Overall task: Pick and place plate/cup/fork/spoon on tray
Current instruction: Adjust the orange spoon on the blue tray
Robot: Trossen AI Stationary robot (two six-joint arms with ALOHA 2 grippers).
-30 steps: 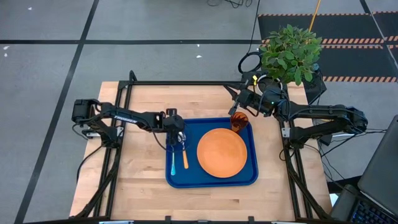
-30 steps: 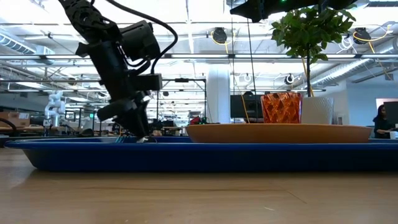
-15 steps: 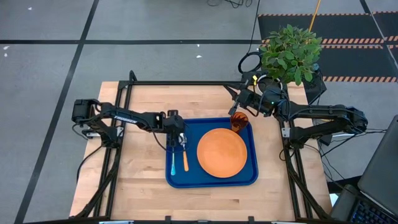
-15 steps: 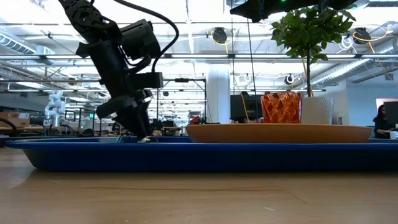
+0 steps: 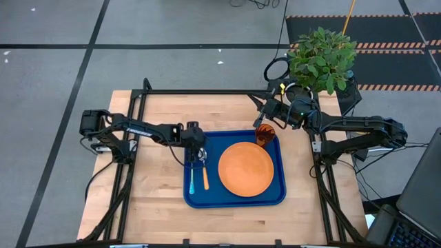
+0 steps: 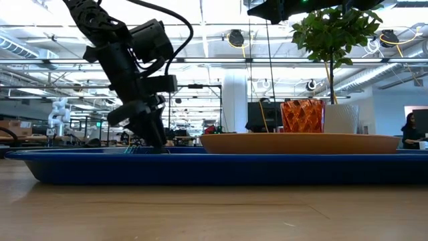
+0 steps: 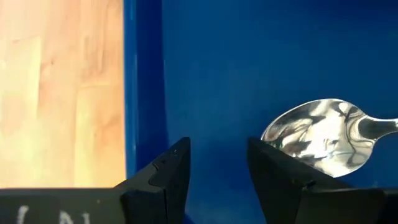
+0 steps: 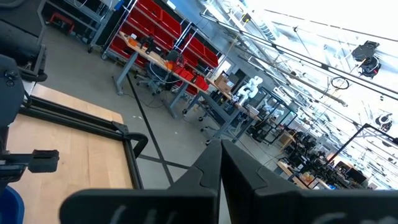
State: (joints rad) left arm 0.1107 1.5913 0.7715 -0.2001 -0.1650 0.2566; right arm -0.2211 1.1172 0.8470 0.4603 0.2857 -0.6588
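Note:
The blue tray [image 5: 234,202] lies on the wooden table and holds the orange plate [image 5: 246,169], the light-blue fork [image 5: 191,182] and the spoon [image 5: 204,178] side by side at its left end. The dark orange cup [image 5: 266,133] stands upright in its far right corner. My left gripper [image 7: 217,167] is open low over the tray's far left part, pointing steeply down, with bare tray floor between its fingers and the spoon's shiny bowl [image 7: 318,134] just beside one finger. My right gripper [image 8: 221,158] is shut and raised beyond the cup, holding nothing. My left gripper has one finger [image 7: 273,171] right beside the rim of the spoon's bowl, coming from above at a slant. I cannot tell whether that finger touches the bowl. Nothing lies between the fingers.
A potted plant [image 5: 321,58] in a white pot [image 6: 341,118] stands at the table's far right corner, behind the right arm. Bare wood [image 5: 155,200] lies left of and in front of the tray. A person [image 6: 409,130] shows far off in the room.
My left gripper has tipped a little, and its fingertips have swung slightly toward the table's right, staying low over the tray and open. The spoon, fork, plate and cup lie as before.

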